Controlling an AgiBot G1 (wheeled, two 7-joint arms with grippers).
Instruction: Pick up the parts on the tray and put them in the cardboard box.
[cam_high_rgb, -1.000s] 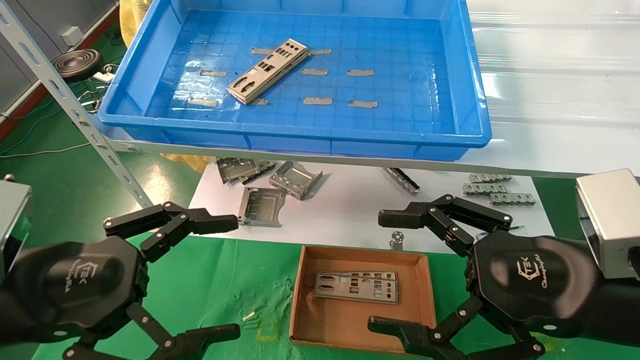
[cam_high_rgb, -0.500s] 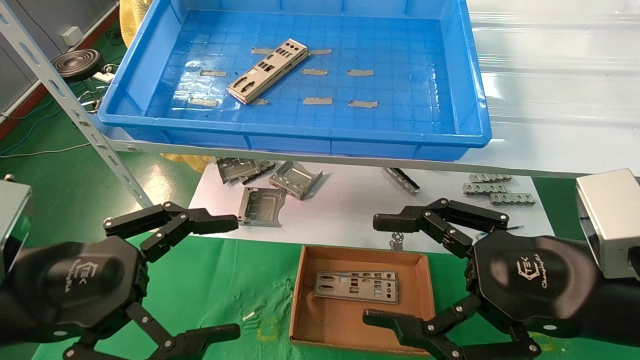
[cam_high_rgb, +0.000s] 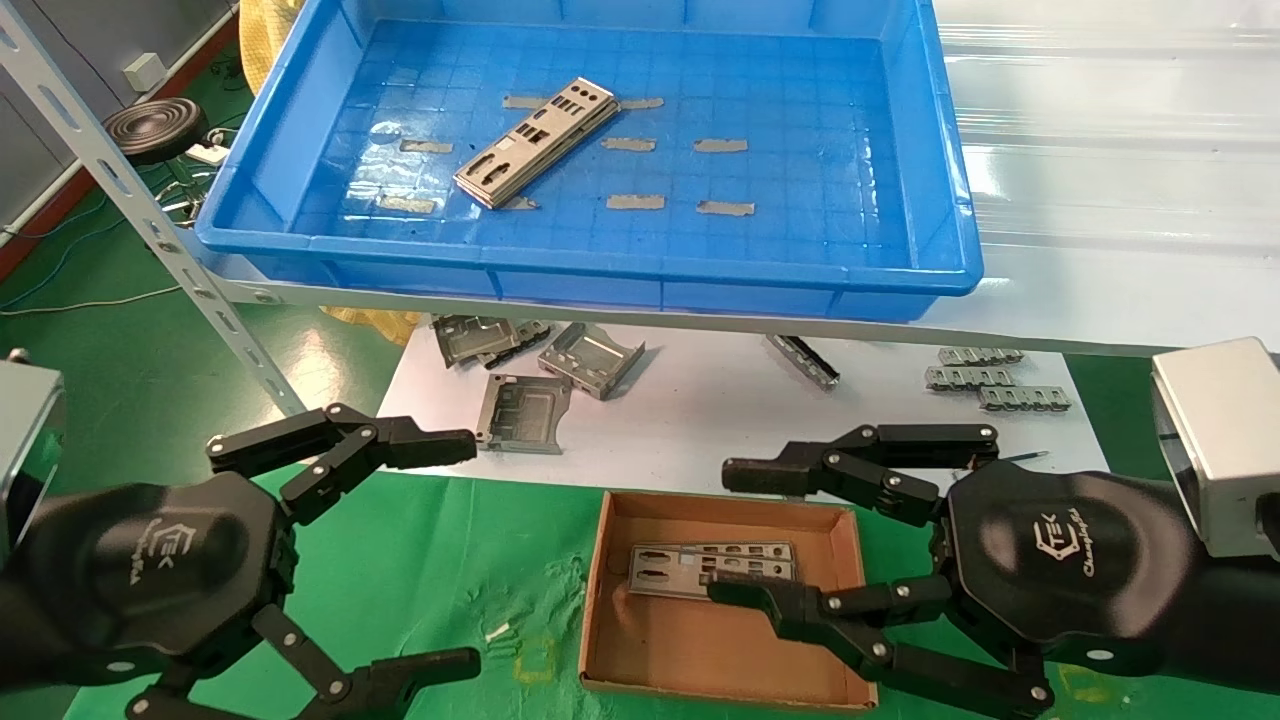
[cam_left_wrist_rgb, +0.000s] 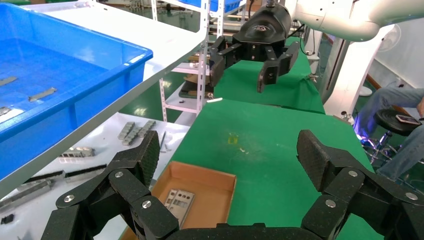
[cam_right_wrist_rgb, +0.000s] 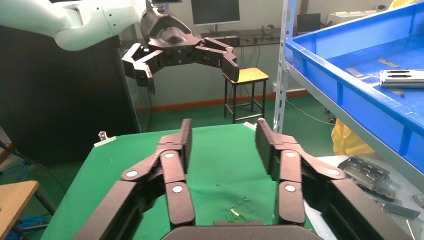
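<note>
A stack of silver punched parts (cam_high_rgb: 535, 140) lies slanted on the floor of the blue tray (cam_high_rgb: 600, 275), up on the shelf; its end also shows in the right wrist view (cam_right_wrist_rgb: 402, 77). Below on the green mat stands the cardboard box (cam_high_rgb: 690, 640) with two overlapping parts flat inside, seen too in the left wrist view (cam_left_wrist_rgb: 179, 202). My right gripper (cam_high_rgb: 735, 532) hovers over the box's right half, open, its fingers fairly close, nothing between them. My left gripper (cam_high_rgb: 445, 550) hangs open left of the box, empty.
Folded grey brackets (cam_high_rgb: 590, 355) and comb-like strips (cam_high_rgb: 985, 378) lie on a white sheet under the shelf, behind the box. A slanted perforated shelf upright (cam_high_rgb: 150, 220) stands at the left. Green mat (cam_high_rgb: 450, 560) lies between box and left gripper.
My right gripper's fingers have drawn much closer together over the box, with nothing taken hold of. The left gripper, the parts and the box have not moved.
</note>
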